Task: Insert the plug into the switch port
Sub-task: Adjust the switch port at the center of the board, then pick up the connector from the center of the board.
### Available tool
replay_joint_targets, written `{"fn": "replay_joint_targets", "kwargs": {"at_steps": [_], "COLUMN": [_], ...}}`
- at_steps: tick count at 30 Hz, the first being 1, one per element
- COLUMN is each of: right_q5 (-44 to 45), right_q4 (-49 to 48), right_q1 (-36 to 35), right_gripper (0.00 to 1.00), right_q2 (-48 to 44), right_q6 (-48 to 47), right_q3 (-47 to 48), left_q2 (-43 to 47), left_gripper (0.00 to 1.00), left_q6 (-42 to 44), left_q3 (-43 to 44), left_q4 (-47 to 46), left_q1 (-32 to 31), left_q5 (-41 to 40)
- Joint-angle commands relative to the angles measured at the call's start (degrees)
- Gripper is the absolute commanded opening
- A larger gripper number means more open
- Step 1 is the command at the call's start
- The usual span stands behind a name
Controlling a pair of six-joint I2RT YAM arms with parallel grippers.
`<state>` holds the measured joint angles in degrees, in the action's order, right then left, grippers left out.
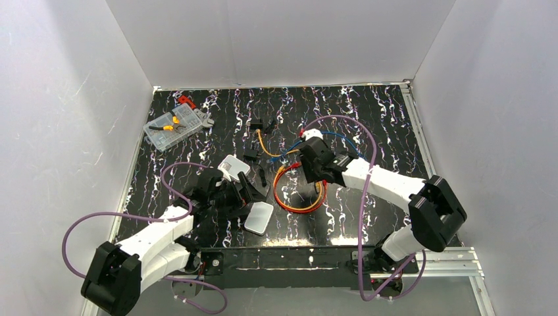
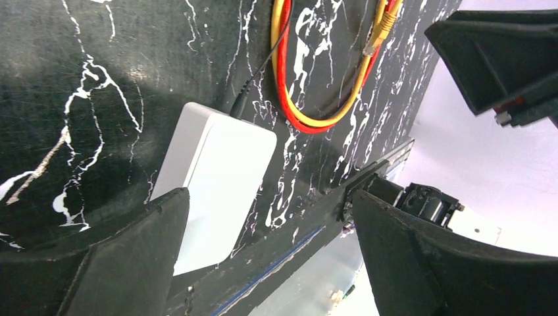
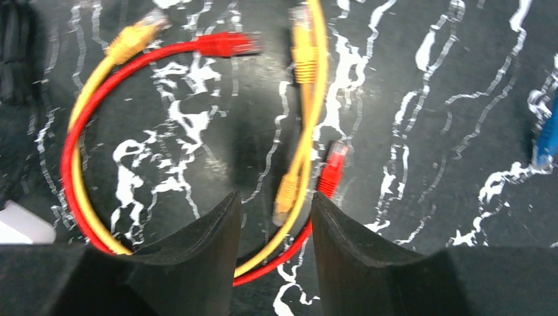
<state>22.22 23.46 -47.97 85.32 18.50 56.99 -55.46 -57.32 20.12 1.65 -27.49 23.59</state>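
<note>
**A:** Checking the switch (image 1: 258, 218) first: the pale flat box lies on the table (image 1: 395, 112) near the front edge, right at the left end effector (image 2: 266, 204), whose fingers stand wide apart with nothing between them. I cannot make out its port. A thin black lead (image 2: 238, 104) meets one short edge.

**B:** And the plug?

**A:** Not in. A yellow plug (image 3: 286, 194) and a red plug (image 3: 332, 168) lie side by side on the table, just ahead of the right end effector (image 3: 273, 204). Its fingers are parted, and the yellow cable (image 3: 316, 79) lies on the table below them, seemingly unpinched.

**B:** So nearly everything is left: grasp, carry across, line up, push home.

**A:** I'd say so. The yellow cable is coiled together with the red cable (image 3: 177, 49) between the arms, so lifting one may drag the other. A smaller white box (image 1: 231, 166) sits just behind the switch and could be mistaken for it. A blue cable (image 3: 546, 141) lies further back, and a clear parts box (image 1: 172, 125) sits far left, well apart.
</note>
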Motion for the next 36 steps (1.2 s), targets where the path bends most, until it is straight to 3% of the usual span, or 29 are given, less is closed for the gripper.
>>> {"fn": "replay_joint_targets", "kwargs": {"at_steps": [1,23,31,36], "right_q5": [0.7,-3.1,-2.9,-2.9], "right_q4": [1.0,-4.6,-6.4,-6.7], "right_q1": [3.9,8.1,9.0,9.3], "right_gripper": [0.51,0.49,0.45,0.35], "right_q2": [-2.0,7.0,9.8,10.8], "right_q6": [2.1,6.9,7.5,7.7], "right_q3": [-1.5,0.9,2.1,2.8], "left_q2": [2.0,10.0,10.4,10.1], "left_gripper": [0.93,0.98,0.98,0.98], "left_q6": [-1.6,1.3,2.3,2.6], "left_q3": [-0.8,-1.0,-0.6,-0.8], "left_q4": [-1.3,7.2,8.5,8.7], "left_q1": [-0.1,-0.1,-0.1,-0.1], "left_q5": [1.9,-3.2,-4.1,-4.3]}}
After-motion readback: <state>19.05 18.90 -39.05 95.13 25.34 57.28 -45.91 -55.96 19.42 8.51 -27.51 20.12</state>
